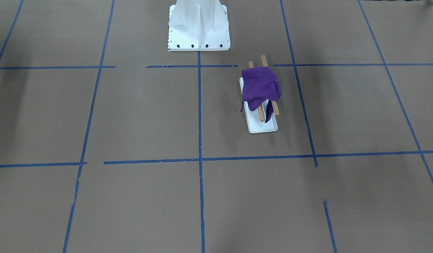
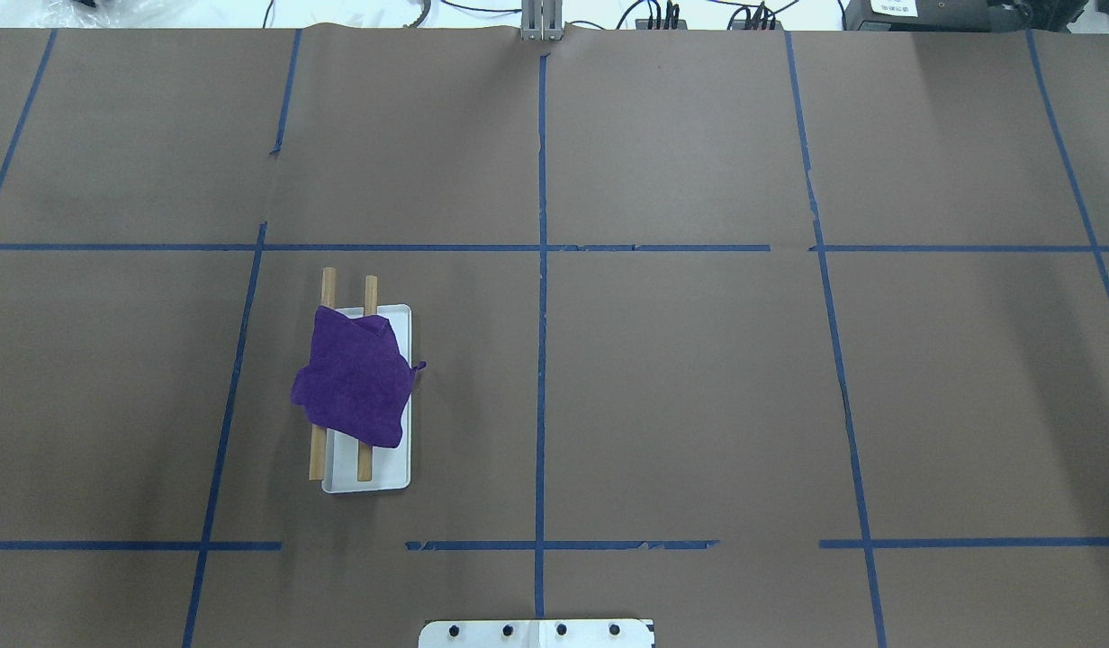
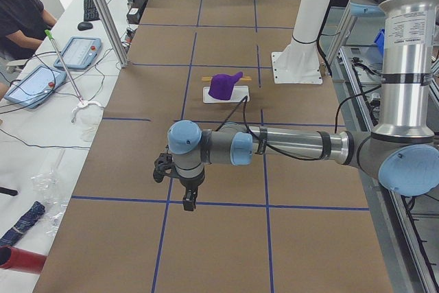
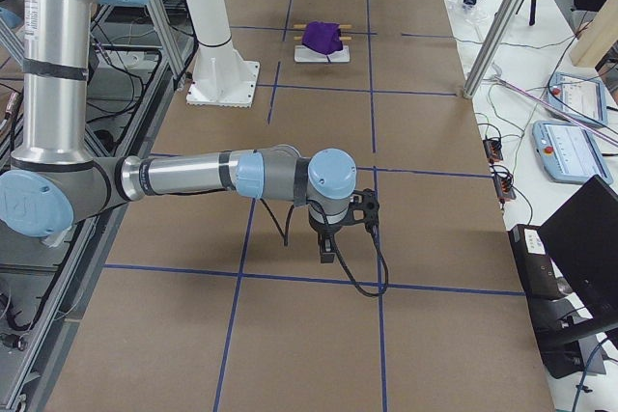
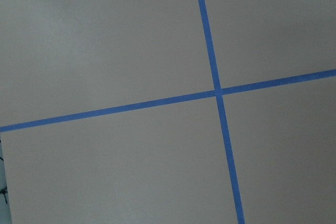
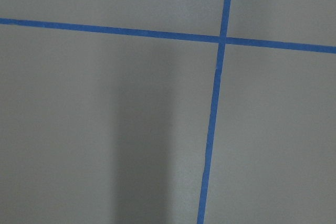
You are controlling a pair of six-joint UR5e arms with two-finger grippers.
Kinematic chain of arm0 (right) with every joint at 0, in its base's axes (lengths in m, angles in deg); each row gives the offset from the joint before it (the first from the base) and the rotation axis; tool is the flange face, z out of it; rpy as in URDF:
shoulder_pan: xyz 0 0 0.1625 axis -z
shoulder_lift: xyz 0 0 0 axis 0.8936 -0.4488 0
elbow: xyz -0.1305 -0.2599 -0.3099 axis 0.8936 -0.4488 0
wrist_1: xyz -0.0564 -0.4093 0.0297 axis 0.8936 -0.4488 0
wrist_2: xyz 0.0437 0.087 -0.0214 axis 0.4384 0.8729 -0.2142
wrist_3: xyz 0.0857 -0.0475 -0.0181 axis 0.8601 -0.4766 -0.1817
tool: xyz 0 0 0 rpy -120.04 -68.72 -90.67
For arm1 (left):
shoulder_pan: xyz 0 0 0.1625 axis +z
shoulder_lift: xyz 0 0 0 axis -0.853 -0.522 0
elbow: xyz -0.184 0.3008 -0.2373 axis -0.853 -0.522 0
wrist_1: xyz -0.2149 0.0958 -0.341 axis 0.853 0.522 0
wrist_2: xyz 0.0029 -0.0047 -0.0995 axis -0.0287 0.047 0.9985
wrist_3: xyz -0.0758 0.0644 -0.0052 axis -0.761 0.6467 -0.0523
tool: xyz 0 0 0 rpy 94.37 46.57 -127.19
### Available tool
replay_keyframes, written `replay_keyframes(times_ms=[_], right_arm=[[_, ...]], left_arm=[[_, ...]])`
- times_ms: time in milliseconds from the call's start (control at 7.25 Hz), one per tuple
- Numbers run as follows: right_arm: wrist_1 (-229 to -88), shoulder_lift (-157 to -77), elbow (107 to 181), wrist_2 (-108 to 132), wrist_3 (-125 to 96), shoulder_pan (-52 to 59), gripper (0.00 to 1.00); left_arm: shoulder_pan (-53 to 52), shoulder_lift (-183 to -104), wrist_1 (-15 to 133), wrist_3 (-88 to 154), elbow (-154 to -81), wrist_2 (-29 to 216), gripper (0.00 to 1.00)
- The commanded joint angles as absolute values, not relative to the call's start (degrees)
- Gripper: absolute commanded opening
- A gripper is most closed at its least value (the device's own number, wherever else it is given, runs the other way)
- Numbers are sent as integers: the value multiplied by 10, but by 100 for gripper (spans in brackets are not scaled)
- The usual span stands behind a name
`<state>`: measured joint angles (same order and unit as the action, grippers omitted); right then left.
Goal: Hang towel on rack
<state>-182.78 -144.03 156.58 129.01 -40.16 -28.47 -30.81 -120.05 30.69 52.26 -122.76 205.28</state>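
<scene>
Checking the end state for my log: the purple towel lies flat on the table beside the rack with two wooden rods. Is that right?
No. The purple towel is not flat on the table beside the rack; it is draped over the rack's two wooden rods, as the overhead view shows.

No readable text anywhere right now. A white label (image 2: 894, 7) sits on a black box (image 2: 946, 13) at the far right edge of the counter (image 2: 698, 405), but its print is too small to make out. The operator's tablet (image 3: 77, 51) beside the counter is blurred, with no words or numbers legible.
</scene>
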Motion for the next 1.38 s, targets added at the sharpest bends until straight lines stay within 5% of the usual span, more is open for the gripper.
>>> replay_keyframes(times_ms=[0,1241], right_arm=[[-1828,-1438,1565,1289,-402,-288,100],[-1725,-1444,1508,1288,-362,-295,100]], left_arm=[[-308,-1186,307,519,-1227,2083,100],[-308,-1195,308,510,-1236,2081,100]])
